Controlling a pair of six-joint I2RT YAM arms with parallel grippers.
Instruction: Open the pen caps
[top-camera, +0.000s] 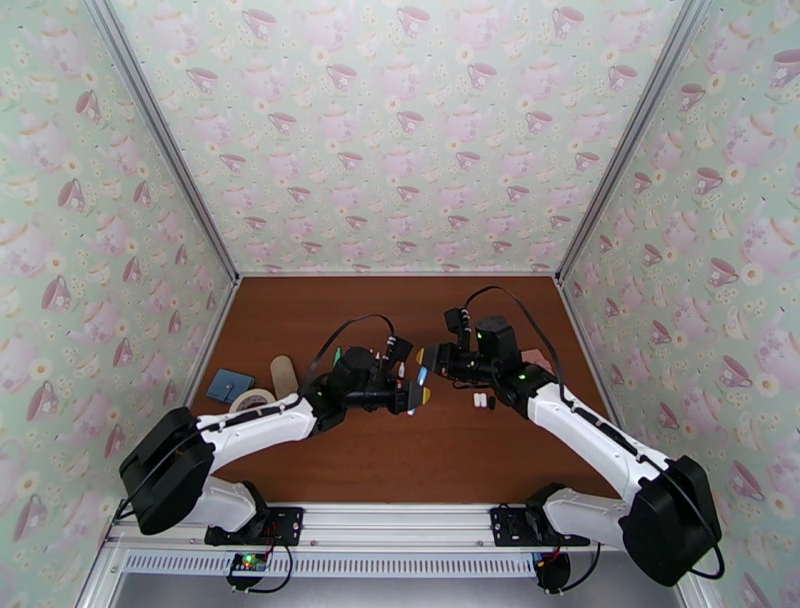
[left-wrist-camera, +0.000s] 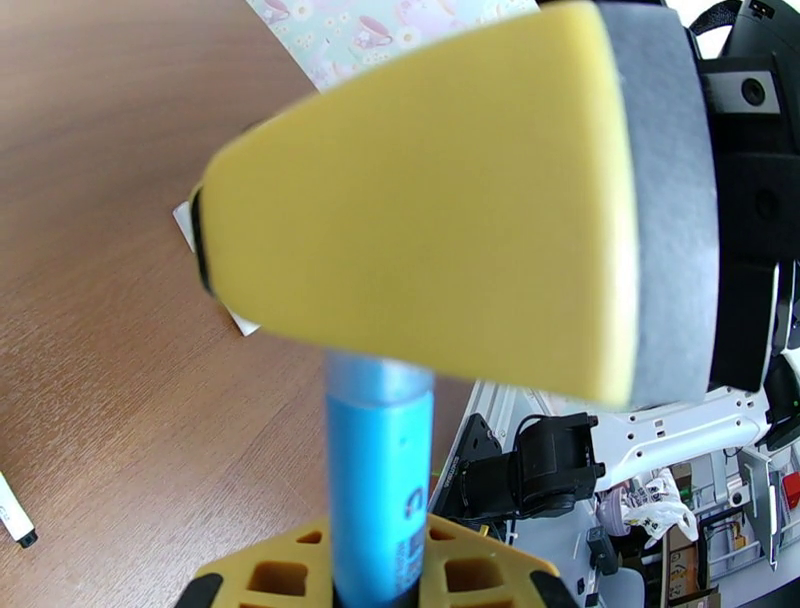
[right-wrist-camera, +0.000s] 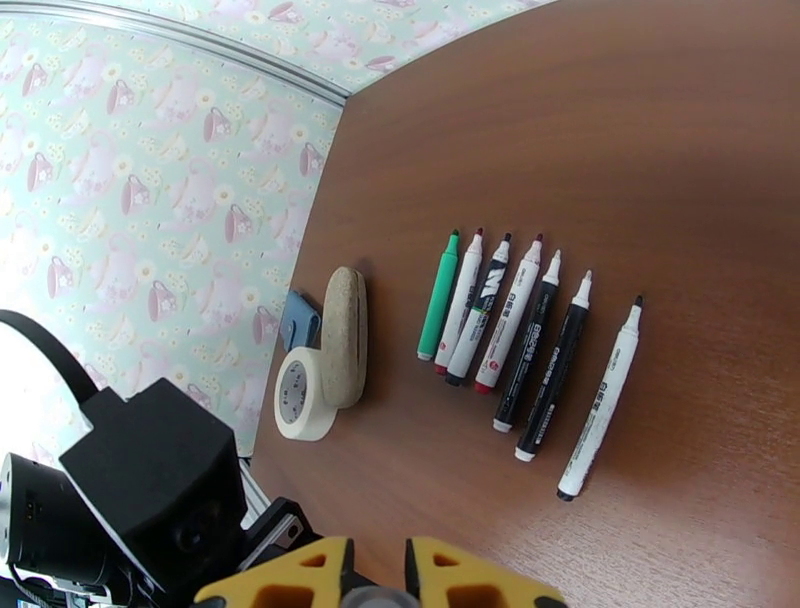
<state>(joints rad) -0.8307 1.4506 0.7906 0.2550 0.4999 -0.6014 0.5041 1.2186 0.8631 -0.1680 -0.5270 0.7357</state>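
A blue pen (left-wrist-camera: 381, 480) hangs above the table between my two arms. My left gripper (left-wrist-camera: 380, 575) is shut on its barrel. My right gripper (right-wrist-camera: 375, 580) faces it. Its yellow pads (left-wrist-camera: 430, 190) are shut over the pen's cap end, which is hidden, with a grey sliver showing between the fingertips. From above, the left gripper (top-camera: 413, 392) and right gripper (top-camera: 428, 364) nearly meet over the pen (top-camera: 422, 377). Several uncapped pens (right-wrist-camera: 510, 318) lie in a row on the table, from green (right-wrist-camera: 438, 297) to white (right-wrist-camera: 603, 400). Loose pen caps (top-camera: 482, 400) lie by the right arm.
A roll of tape (right-wrist-camera: 300, 395), a beige rounded lump (right-wrist-camera: 345, 335) and a small blue object (right-wrist-camera: 299, 318) sit left of the pen row, near the left wall. Teacup-patterned walls enclose the brown table (top-camera: 400, 450) on three sides.
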